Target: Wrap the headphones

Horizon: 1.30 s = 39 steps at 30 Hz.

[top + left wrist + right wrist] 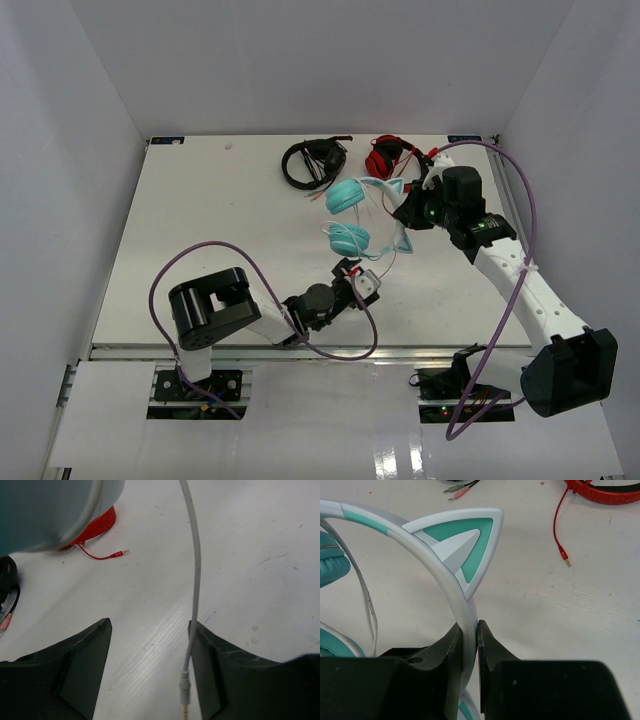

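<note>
1. Top view: the headphones (350, 215) are held up above the table (200, 250), just right of centre in the upper half of the frame. Their two teal cups (343, 196) sit one above the other, and the white headband (380, 182) arches off to the right
2. The right gripper (408, 212) is at the right side of that arch, closed on the headband. Its arm reaches in from the lower right corner
3. The left gripper (358, 272) sits just below the lower cup, near the middle of the frame. From here I cannot tell how wide it stands
4. A black set (312, 162) and a red set (390, 155) lie along the top of the table above the headphones, black on the left, red on the right
5. Left wrist view: the two dark fingers (85, 670) stand wide apart at lower left and lower right, with bare table between them
6. The white cable (196, 580) drops from top centre and runs along the inner edge of the right-hand finger in the frame. Its plug (185, 692) is at the bottom edge, and the jaws are not closed on it
7. A blurred teal cup fills the upper left corner. The red set and a red plug (117, 554) lie behind it
8. Right wrist view: the fingers (452, 650) at bottom centre pinch the headband in a narrow grip, just below a cat ear (465, 545)
9. The cups show at the left edge and the red set at the upper right. Green and pink plugs (456, 490) lie at the top
</note>
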### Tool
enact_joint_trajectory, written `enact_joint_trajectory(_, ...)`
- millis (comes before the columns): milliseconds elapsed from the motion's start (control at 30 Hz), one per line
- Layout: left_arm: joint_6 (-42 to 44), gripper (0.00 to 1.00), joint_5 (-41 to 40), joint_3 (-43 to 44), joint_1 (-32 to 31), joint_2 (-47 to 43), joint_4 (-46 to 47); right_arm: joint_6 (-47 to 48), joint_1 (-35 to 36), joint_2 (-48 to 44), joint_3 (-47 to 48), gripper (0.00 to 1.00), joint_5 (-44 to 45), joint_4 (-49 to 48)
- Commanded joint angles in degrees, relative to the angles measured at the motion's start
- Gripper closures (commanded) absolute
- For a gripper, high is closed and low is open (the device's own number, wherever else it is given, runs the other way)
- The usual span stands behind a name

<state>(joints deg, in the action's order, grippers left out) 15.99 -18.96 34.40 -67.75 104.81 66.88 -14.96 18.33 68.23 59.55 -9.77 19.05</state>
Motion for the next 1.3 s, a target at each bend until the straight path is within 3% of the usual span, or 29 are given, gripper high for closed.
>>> enact_joint_trajectory(0, 2.69, 0.39, -0.74, 4.90, -0.28, 1.98, 1.61, -3.28, -0.59, -1.90, 2.50, 0.92, -4.68, -1.99)
enact_joint_trajectory(200, 1.40, 1.00, 0.43, 1.31, -0.28, 1.43, 5.95, -3.30, -1.90, -2.92, 2.58, 0.92, -6.93, -1.55)
enact_joint_trajectory(433, 3.21, 0.95, 2.23, -6.60, 0.18, -2.63, 8.48, 6.44, -3.47, -0.76, 2.05, 0.92, -15.09, 0.44)
enact_joint_trajectory(733, 10.14, 0.96, 4.43, -12.89, 1.95, -7.28, 4.05, 18.92, -3.47, 4.85, 2.47, 0.92, -18.85, 3.83)
enact_joint_trajectory(1067, 21.49, 0.98, 4.09, -12.49, 3.86, -5.41, -1.91, 34.39, -3.47, 14.90, 3.34, 0.92, -16.62, 2.57)
enact_joint_trajectory(1267, 26.88, 0.97, 2.93, -9.20, 8.15, -1.60, -6.46, 38.64, -3.39, 22.80, 4.66, 0.92, -14.84, -1.37)
